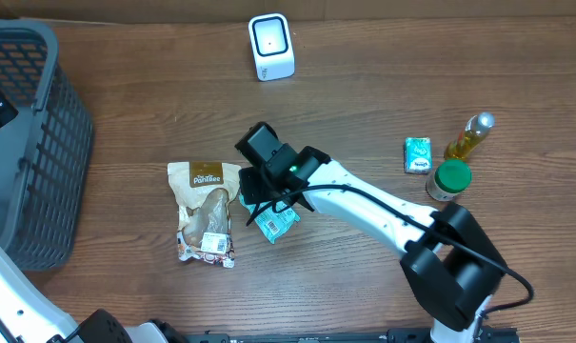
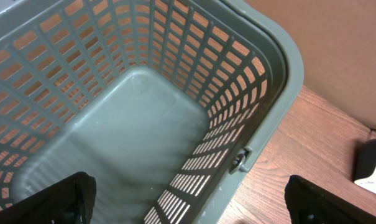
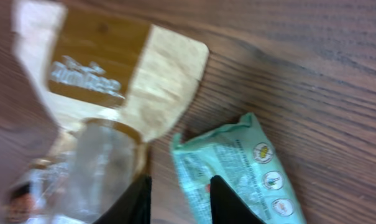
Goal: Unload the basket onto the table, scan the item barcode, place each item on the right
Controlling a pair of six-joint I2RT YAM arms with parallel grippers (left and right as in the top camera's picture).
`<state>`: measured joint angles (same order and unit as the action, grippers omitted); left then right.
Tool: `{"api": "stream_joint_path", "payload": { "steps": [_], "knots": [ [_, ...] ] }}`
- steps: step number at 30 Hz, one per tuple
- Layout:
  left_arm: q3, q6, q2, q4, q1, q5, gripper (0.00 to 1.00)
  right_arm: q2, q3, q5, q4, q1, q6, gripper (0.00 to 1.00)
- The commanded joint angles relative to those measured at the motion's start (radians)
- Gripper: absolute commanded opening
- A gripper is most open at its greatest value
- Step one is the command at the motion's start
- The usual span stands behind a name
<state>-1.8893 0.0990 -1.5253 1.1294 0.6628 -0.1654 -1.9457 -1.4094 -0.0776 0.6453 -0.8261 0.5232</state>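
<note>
the right gripper (image 3: 180, 190) hangs low over the table (image 1: 364, 86), near the middle. its fingers (image 3: 137, 204) stand a little apart, astride the left edge of the green packet (image 3: 237, 168). a strip of bare wood shows between one finger and the packet's edge, and the other finger overlaps that edge. the packet lies flat on the table, tilted, just beside the brown snack bag (image 1: 205, 205), which lies flat with its clear window up.

off to the robot's right, well apart from these, stand a jar (image 1: 450, 178) with a green lid, a small green box (image 1: 418, 154) just beside it and a bottle (image 1: 466, 140) of yellow liquid behind the jar.

on the left, the left gripper (image 2: 188, 193) hovers above the grey basket (image 2: 281, 56), its fingers spread wide with nothing between them.

farthest back, the white scanner (image 1: 271, 48) stands near the far edge of the table, well apart from the green packet.
</note>
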Motion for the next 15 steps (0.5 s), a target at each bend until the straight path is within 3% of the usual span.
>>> {"api": "stream_joint_path", "payload": {
  "steps": [1, 13, 15],
  "knots": [
    [0.006, 0.006, -0.004, -0.003, -0.002, -0.011, 1.0, -0.045, -0.005, 0.068, 0.019, -0.005, 0.004, 0.21],
    [0.006, 0.006, -0.004, -0.003, -0.002, -0.011, 1.0, -0.046, -0.005, 0.233, 0.176, 0.064, 0.079, 0.18],
    [0.006, 0.006, -0.004, -0.003, -0.002, -0.011, 1.0, -0.045, -0.006, 0.23, 0.196, 0.081, 0.084, 0.12]
  ]
}}
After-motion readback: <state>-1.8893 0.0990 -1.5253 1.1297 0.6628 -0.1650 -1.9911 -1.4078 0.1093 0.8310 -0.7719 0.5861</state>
